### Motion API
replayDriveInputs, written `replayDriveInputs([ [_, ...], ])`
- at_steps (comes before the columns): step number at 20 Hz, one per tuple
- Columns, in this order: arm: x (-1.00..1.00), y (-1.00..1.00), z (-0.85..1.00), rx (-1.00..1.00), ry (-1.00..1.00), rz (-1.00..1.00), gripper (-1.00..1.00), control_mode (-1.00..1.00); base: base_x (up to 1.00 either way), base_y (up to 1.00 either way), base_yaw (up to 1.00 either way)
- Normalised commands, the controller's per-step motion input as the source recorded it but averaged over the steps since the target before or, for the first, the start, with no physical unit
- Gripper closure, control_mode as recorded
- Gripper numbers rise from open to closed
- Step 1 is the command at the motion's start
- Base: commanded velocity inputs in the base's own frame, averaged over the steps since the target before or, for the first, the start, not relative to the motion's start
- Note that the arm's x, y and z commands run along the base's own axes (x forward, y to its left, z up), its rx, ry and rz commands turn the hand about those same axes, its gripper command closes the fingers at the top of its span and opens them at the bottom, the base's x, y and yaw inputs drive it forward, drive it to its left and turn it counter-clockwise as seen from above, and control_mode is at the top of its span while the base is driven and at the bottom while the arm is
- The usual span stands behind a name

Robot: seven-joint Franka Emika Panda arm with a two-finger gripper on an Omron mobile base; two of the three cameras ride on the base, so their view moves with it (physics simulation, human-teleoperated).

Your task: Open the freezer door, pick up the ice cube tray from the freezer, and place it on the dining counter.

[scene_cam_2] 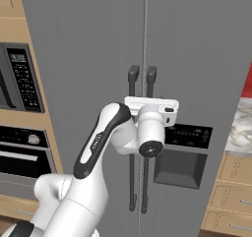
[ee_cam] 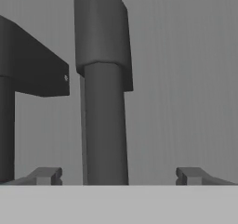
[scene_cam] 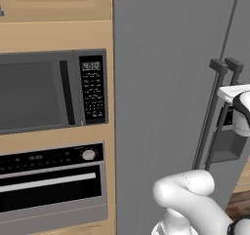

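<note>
Hand view: two dark bar handles (ee_cam: 104, 125); hand (ee_cam: 119, 175) wide apart, nothing held.

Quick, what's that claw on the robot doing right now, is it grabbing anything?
Gripper: open, holding nothing; a dark door handle stands between its fingertips, not yet clamped.

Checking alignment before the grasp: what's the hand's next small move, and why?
Probably close the fingers where the hand is. Its open fingers straddle the bar just right of the door seam, which looks like the handle of the freezer door. The neighbouring door's handle sits at the left edge of the hand view, outside the fingers.
</note>
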Motion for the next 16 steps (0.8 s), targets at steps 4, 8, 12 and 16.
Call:
replayDriveInputs([
  [4, 0.0, 0.0, 0.0, 0.0, 0.0, 0.0, 1.0, -1.0, 0.0, 0.0, 0.0],
  [8, 0.0, 0.0, 0.0, 0.0, 0.0, 0.0, 1.0, -1.0, 0.0, 0.0, 0.0],
  [12, 0.0, 0.0, 0.0, 0.0, 0.0, 0.0, 1.0, -1.0, 0.0, 0.0, 0.0],
  [16, -0.01, -0.05, 0.0, 0.0, 0.0, 0.0, 1.0, -1.0, 0.0, 0.0, 0.0],
])
